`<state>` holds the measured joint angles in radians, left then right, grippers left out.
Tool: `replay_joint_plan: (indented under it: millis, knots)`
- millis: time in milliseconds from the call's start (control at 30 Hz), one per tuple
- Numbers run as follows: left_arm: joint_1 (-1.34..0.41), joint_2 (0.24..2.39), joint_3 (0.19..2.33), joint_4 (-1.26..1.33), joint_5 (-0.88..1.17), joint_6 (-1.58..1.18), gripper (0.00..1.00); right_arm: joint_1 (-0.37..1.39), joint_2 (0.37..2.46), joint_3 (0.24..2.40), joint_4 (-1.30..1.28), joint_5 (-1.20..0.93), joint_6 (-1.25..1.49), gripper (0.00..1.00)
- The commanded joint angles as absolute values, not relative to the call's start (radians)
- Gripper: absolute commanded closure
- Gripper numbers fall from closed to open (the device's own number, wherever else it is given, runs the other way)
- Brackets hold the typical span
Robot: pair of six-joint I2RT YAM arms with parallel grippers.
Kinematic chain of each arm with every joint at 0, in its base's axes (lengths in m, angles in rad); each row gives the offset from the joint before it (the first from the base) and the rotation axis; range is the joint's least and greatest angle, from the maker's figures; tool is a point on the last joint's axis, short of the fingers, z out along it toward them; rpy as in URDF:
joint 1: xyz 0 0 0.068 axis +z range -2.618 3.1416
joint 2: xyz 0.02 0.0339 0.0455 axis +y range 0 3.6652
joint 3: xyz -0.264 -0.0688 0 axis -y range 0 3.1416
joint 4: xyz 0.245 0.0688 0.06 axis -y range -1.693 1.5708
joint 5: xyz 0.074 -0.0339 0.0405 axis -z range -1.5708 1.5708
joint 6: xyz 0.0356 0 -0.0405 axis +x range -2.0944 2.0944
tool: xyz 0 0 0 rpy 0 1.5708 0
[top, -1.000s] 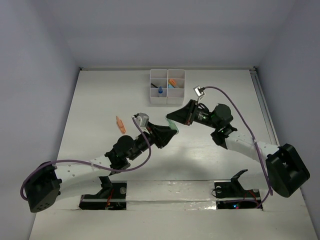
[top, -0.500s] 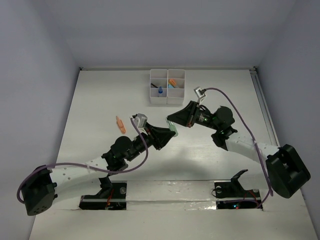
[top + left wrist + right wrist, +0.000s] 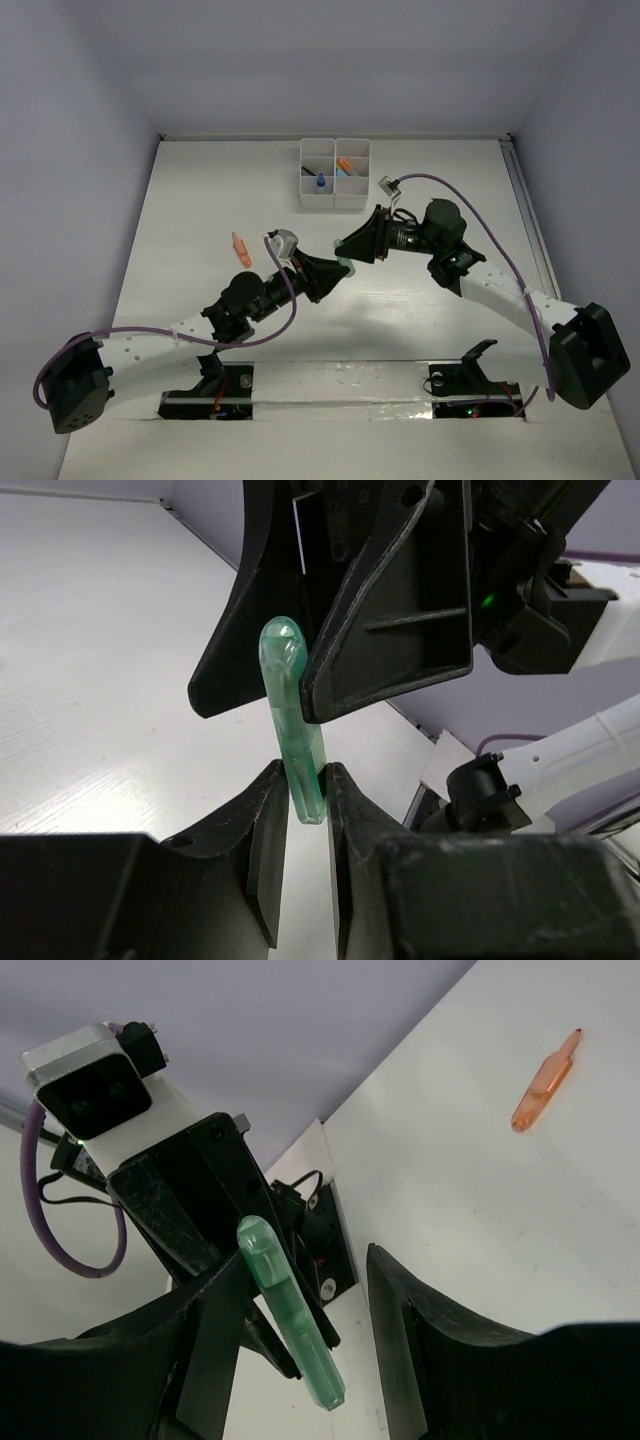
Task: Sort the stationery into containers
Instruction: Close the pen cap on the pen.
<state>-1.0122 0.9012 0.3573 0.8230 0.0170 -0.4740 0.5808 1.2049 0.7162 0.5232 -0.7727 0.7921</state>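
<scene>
A translucent green pen cap (image 3: 296,730) is held roughly level in mid-air with my left gripper (image 3: 303,772) shut on one end. My right gripper (image 3: 300,1265) is open around the cap's (image 3: 288,1320) other end. The cap lies close to the right gripper's left finger (image 3: 215,1345), well clear of the other finger. In the top view the two grippers meet nose to nose at mid-table, left gripper (image 3: 332,268) and right gripper (image 3: 350,247), with a sliver of the green cap (image 3: 346,265) between them. An orange cap (image 3: 240,247) lies on the table to the left, also in the right wrist view (image 3: 545,1088).
A white four-compartment organiser (image 3: 336,192) stands at the back centre, holding a blue piece (image 3: 320,183), an orange piece (image 3: 345,164) and a dark piece (image 3: 308,171). The purple cable (image 3: 470,215) arcs over the right arm.
The right arm's wrist has turned a little, and its gripper has shifted slightly. The left gripper has stayed near the same spot with the green cap.
</scene>
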Motion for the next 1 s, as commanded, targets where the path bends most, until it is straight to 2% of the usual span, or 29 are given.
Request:
replay_joint_plan:
  millis: [0,100,133,167,300,333,400,467,500,567,633,733,967]
  knots:
    - [-1.012,0.899,0.377,0.896,0.101,-0.443,1.0,0.581,1.215,0.776,0.456,-0.801,0.723,0.44]
    - [-1.012,0.908,0.383,0.885,0.112,-0.44,1.0,0.581,1.207,0.787,0.457,-0.811,0.718,0.48]
    - [-1.012,0.908,0.382,0.884,0.11,-0.44,1.0,0.581,1.203,0.793,0.446,-0.811,0.709,0.62]
    - [-1.012,0.907,0.382,0.877,0.11,-0.44,1.0,0.581,1.201,0.798,0.434,-0.81,0.704,0.69]
    - [-1.012,0.884,0.38,0.865,0.084,-0.443,1.0,0.581,1.186,0.807,0.359,-0.796,0.673,0.83]
    - [-1.012,0.879,0.382,0.861,0.08,-0.445,1.0,0.581,1.183,0.802,0.347,-0.793,0.673,0.94]
    - [-1.012,0.867,0.387,0.848,0.065,-0.446,1.0,0.581,1.177,0.785,0.338,-0.785,0.673,1.0]
    - [-1.012,0.865,0.391,0.85,0.061,-0.456,1.0,0.581,1.161,0.767,0.363,-0.758,0.698,1.0]
    - [-1.012,0.868,0.391,0.86,0.061,-0.459,0.89,0.581,1.158,0.746,0.38,-0.747,0.715,1.0]
    - [-1.012,0.879,0.393,0.87,0.071,-0.468,0.76,0.581,1.151,0.73,0.432,-0.71,0.764,1.0]
    - [-1.012,0.891,0.393,0.876,0.072,-0.482,0.57,0.581,1.149,0.712,0.478,-0.674,0.804,1.0]
    - [-1.012,0.902,0.39,0.884,0.077,-0.492,0.53,0.581,1.149,0.707,0.514,-0.66,0.834,1.0]
    - [-1.012,0.946,0.391,0.908,0.094,-0.509,0.55,0.581,1.143,0.719,0.531,-0.643,0.842,1.0]
